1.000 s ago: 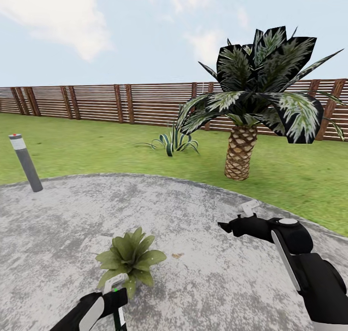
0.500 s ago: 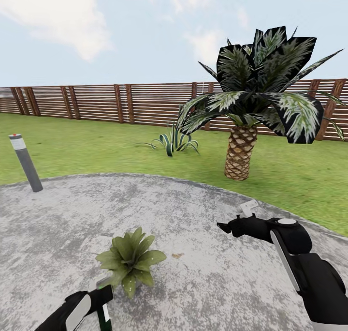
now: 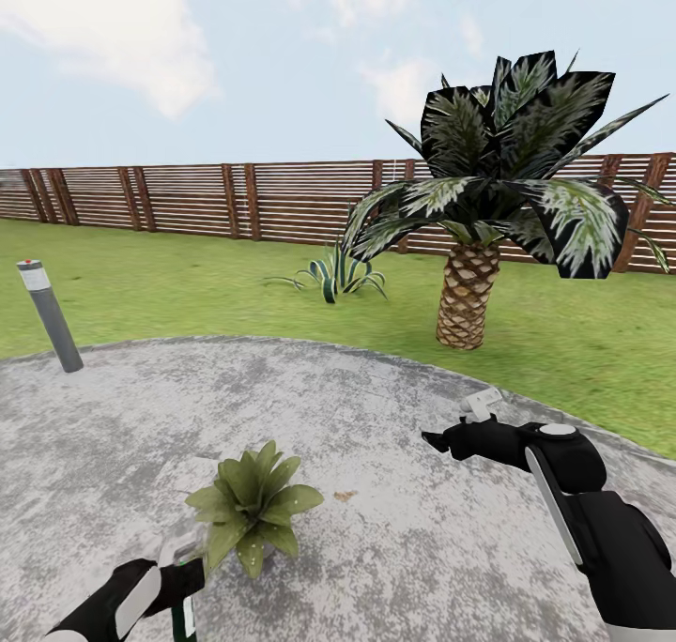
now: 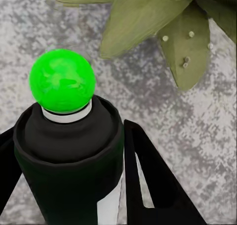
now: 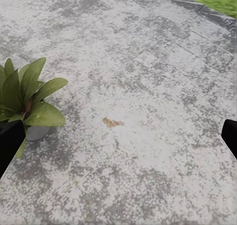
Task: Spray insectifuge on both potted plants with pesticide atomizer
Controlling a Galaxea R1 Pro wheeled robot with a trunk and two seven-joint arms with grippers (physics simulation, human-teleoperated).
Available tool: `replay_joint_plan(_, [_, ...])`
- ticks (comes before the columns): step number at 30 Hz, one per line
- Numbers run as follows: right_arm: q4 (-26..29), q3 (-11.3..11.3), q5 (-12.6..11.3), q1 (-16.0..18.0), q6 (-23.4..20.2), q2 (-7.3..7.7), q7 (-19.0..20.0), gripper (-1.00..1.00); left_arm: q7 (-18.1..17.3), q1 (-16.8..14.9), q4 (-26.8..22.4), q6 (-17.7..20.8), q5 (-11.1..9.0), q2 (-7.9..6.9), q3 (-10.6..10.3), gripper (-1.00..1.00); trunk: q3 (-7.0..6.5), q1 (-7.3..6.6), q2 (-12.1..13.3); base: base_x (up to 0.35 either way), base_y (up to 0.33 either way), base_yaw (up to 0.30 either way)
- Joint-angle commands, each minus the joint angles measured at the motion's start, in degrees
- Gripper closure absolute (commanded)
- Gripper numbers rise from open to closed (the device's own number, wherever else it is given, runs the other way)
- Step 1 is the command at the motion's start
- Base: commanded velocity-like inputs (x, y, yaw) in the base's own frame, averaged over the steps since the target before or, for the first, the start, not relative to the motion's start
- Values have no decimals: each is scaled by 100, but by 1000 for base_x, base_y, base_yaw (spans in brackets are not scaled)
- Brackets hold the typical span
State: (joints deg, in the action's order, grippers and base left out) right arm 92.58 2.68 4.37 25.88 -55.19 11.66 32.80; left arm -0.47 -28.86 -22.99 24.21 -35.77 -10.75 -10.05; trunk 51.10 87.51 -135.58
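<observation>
The left gripper [image 3: 178,581] has its jaws clamped on the pesticide atomizer [image 4: 69,156], beside the potted plant [image 3: 249,506] on the gravelly patio [image 3: 394,548]. The right gripper [image 3: 441,438] hangs with jaws spread wide, empty. Since a second ago the left arm has drawn back leftward. The left wrist view shows whitish insectifuge [image 4: 187,62] specks on a leaf.

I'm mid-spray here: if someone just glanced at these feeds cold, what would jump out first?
The big palm by the fence dominates the head view, right of centre on the lawn. Nearer, on the grey patio, a small potted plant sits just ahead of the left gripper, which holds the atomizer; its bright green tip grabs the eye in the left wrist view, beside leaves dotted with whitish specks.
</observation>
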Motion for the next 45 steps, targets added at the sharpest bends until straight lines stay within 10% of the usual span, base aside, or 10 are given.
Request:
replay_joint_plan(1, [6,4,47,5,-18,3,39,-100,-3,-4,72,25,155,0,-19,100,6,-1,-3,0,0,0])
replay_joint_plan(5, [6,-20,47,5,-18,10,42,-100,77,-6,188,-7,599,27,-23,100,6,-1,-3,0,0,0])
replay_joint_plan(15, [7,-61,48,6,-24,2,35,-100,95,-3,206,-322,723,54,-40,100,5,-1,-3,68,46,-1])
replay_joint_plan(21, [7,-59,47,13,-51,-5,34,-100,83,-5,207,-261,1127,92,-98,100,-10,-1,-3,30,16,-195])
replay_joint_plan(45, [7,-54,47,14,-44,5,35,-100,97,-401,649,94,1123,352,-494,100,-16,-1,-3,1,0,-28])
